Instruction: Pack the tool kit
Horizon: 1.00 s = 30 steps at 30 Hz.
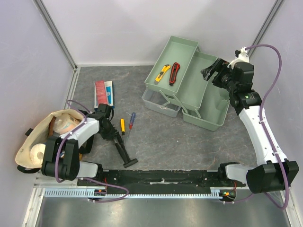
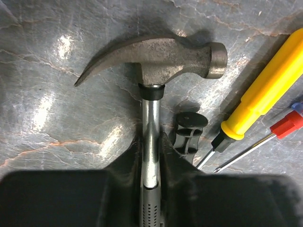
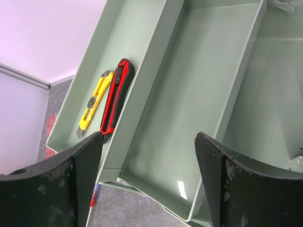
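Observation:
The pale-green toolbox (image 1: 208, 101) stands open at the back right, trays folded out. Its left tray (image 3: 118, 42) holds the yellow knife (image 1: 163, 72) and the red-black cutter (image 1: 174, 73); both also show in the right wrist view, the knife (image 3: 93, 105) and the cutter (image 3: 115, 98). My right gripper (image 1: 208, 72) (image 3: 149, 136) hangs open and empty above the middle tray. My left gripper (image 1: 108, 127) (image 2: 151, 146) is shut on the hammer's steel shaft just below the head (image 2: 156, 59), on the table. Its black handle (image 1: 124, 153) points toward the near edge. Two screwdrivers, yellow (image 1: 122, 126) (image 2: 270, 94) and red (image 1: 131, 120) (image 2: 286, 124), lie to its right.
A tan cloth bag (image 1: 47, 137) with a paper roll sits at the left, by my left arm. A flat red-and-blue packet (image 1: 104, 93) lies behind it. The toolbox's clear lower bin (image 1: 161, 101) juts out on its left. A long black mallet lies beside the hammer shaft.

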Each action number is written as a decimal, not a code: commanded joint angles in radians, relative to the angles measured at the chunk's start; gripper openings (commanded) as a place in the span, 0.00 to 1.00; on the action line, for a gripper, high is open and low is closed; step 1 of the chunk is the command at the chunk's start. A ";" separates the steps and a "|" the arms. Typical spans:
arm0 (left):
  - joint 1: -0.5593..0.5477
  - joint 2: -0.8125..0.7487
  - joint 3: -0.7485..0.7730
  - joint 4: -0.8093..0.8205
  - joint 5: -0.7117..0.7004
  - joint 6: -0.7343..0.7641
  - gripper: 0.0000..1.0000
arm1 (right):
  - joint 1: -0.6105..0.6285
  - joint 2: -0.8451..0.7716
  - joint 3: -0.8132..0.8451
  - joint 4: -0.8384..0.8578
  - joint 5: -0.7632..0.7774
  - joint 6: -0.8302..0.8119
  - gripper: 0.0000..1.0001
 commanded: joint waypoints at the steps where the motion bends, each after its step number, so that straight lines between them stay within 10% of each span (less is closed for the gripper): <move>1: 0.005 0.037 -0.021 0.055 -0.037 -0.033 0.02 | 0.005 -0.034 0.019 0.010 0.001 -0.018 0.85; 17: -0.012 -0.305 0.352 -0.115 0.009 0.029 0.02 | 0.038 0.002 0.051 0.078 -0.278 -0.097 0.92; 30: -0.134 -0.186 0.751 0.414 0.577 0.137 0.02 | 0.416 0.084 0.071 0.377 -0.561 -0.068 0.97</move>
